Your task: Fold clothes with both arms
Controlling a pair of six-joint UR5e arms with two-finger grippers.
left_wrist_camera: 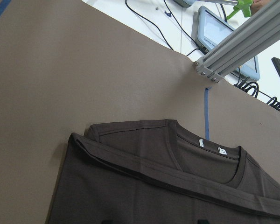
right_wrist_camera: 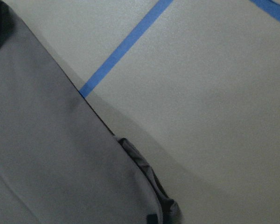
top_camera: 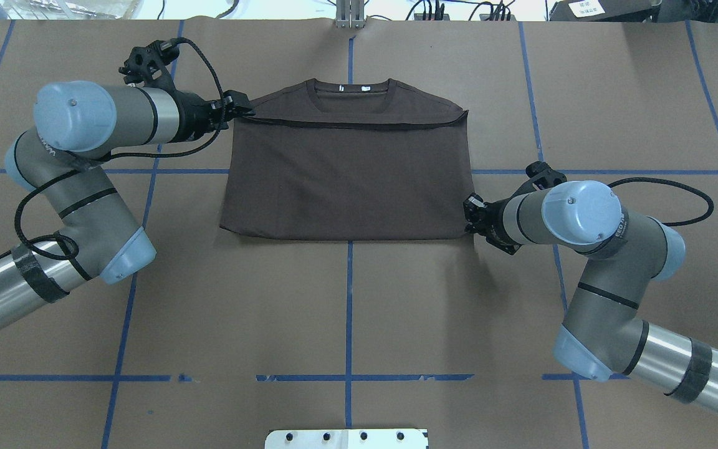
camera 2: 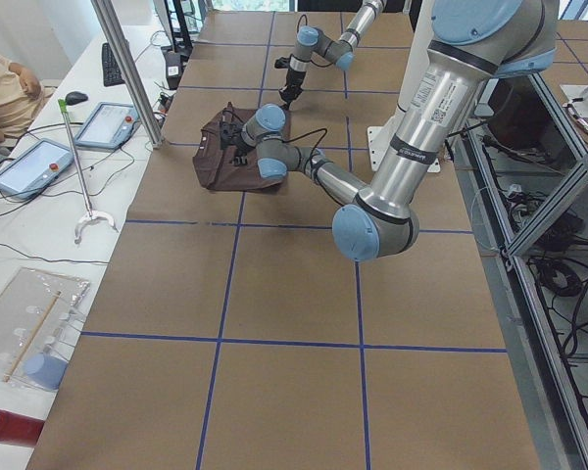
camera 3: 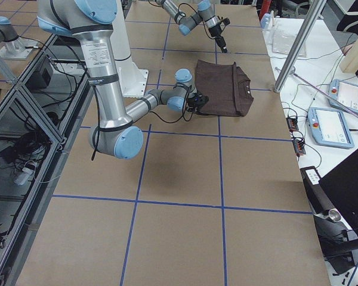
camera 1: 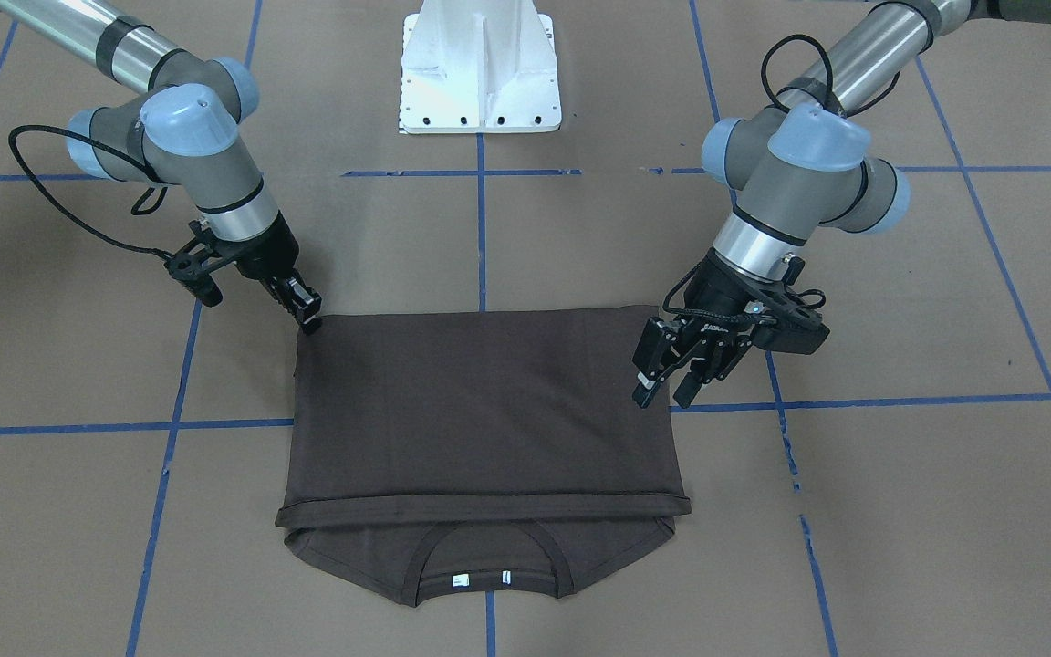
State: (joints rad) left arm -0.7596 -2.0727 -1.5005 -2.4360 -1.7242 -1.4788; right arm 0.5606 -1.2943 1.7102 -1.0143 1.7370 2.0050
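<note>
The dark brown T-shirt (camera 1: pixel 480 411) lies flat on the brown table, its hem folded up over the chest to just below the collar (camera 1: pixel 489 566), where the white neck tags show. It also shows in the overhead view (top_camera: pixel 346 181). My left gripper (camera 1: pixel 664 397) is open and empty. It hovers over the shirt's edge near the folded hem's end, and it also shows in the overhead view (top_camera: pixel 247 111). My right gripper (camera 1: pixel 308 319) is low at the shirt's near corner by the fold line (top_camera: pixel 470 215), its jaws together on bunched cloth (right_wrist_camera: pixel 154 191).
The white pedestal base (camera 1: pixel 480 68) stands at the robot's side of the table. Blue tape lines (top_camera: pixel 349 299) cross the brown paper. A metal post (camera 2: pixel 127 69) and tablets (camera 2: pixel 29 162) stand beyond the table's far edge, next to an operator.
</note>
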